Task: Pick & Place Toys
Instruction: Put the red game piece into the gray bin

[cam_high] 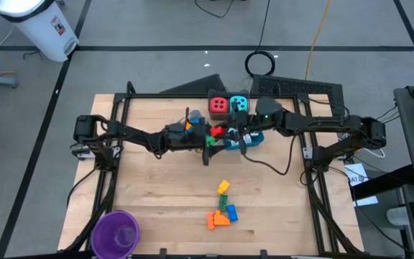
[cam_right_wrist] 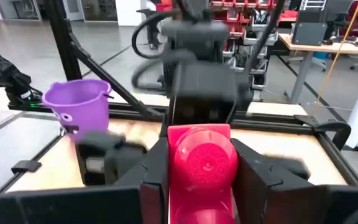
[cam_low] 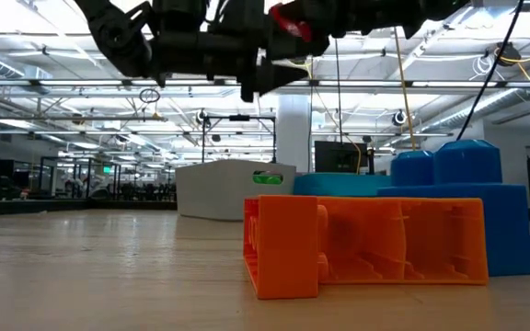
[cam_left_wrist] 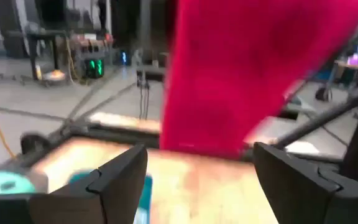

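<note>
Two big dotted dice sit side by side, one red die (cam_high: 219, 105) and one cyan die (cam_high: 238, 104). Below them is one small pile of bricks (cam_high: 223, 208). There is one purple cup (cam_high: 116, 232).

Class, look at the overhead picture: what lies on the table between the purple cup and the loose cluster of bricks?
Nothing: in the high view, only bare table lies between the purple cup and the brick cluster.
</note>
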Tool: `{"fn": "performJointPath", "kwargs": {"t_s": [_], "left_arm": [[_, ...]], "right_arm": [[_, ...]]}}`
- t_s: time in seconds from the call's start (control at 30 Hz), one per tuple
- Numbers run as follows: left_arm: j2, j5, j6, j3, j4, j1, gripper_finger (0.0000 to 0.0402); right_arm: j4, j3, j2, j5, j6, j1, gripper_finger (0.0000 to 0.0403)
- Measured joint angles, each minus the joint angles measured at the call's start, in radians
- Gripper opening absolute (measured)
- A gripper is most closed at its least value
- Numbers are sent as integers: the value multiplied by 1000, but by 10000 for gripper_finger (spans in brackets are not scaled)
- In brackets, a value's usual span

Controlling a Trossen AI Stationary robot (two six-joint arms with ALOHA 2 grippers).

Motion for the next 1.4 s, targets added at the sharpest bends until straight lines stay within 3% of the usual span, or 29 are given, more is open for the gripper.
{"fn": "performJointPath", "kwargs": {"t_s": [0.43,0.93,1.07,1.27,1.4], "left_arm": [[2,0,26,-2,17,-5,296],[2,-1,34,-2,19,-5,292],[2,1,38,-1,25,-5,248],[2,5,54,-1,26,-5,140],[2,8,51,-2,21,0,141]], "right_arm": [[-78,-6,-2,-4,-1,15,91],[146,-142,-1,-4,60,21,91],[146,-142,5,-4,60,26,91],[147,-142,13,14,67,33,91],[144,-142,23,16,66,32,99]]}}
